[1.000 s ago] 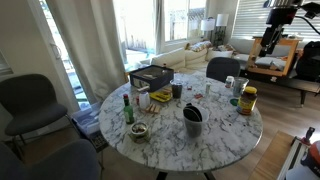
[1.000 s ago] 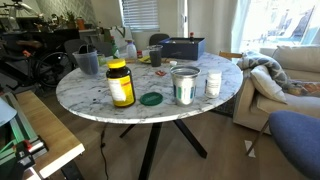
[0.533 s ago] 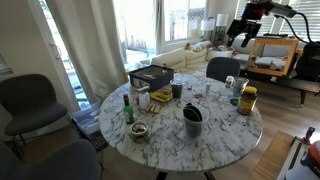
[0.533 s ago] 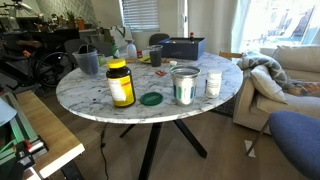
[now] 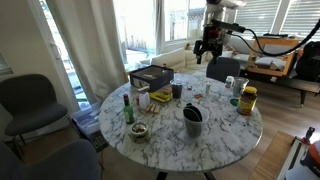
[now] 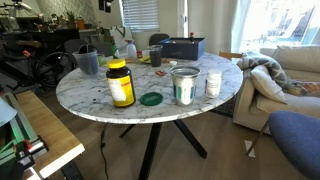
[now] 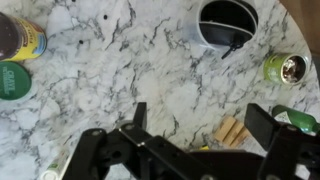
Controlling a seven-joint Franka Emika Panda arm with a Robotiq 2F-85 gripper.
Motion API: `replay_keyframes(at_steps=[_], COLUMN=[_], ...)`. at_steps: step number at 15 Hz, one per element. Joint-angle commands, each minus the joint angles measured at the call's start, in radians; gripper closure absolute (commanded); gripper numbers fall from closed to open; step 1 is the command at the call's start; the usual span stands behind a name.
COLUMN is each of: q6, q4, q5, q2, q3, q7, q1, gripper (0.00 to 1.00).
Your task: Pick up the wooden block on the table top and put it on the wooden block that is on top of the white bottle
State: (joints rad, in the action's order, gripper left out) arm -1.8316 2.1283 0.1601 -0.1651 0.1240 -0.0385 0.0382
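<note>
- The gripper (image 5: 210, 45) is hanging high over the far side of the marble table (image 5: 215, 140), well apart from everything on it.
- In the wrist view, the gripper (image 7: 200, 125) is showing its jaws spread wide, gripping nothing.
- The wooden block (image 7: 232, 130) is lying on the marble, near the dark cup (image 7: 228, 25).
- The white bottle (image 6: 213, 83) is standing upright beside a glass jar (image 6: 184, 85).

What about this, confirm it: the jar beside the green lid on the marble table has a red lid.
Wrong in one point: the jar beside the green lid on the marble table has a yellow lid, not a red one. An exterior view shows it plainly.
</note>
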Motion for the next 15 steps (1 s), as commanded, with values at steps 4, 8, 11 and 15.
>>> replay_keyframes(at_steps=[4, 8, 11, 15], q6=[0.060, 0.027, -0.197, -0.427], q4=[-0.083, -0.109, -0.098, -0.125], q5=[0.001, 0.060, 0.074, -0.047], q2=[0.093, 0.143, 0.228, 0.392], q3=[-0.019, -0.034, -0.075, -0.105], q7=[0.003, -0.223, -0.404, -0.708], q1=[0.015, 0.013, -0.011, -0.069], gripper=[0.00, 0.00, 0.00, 0.00])
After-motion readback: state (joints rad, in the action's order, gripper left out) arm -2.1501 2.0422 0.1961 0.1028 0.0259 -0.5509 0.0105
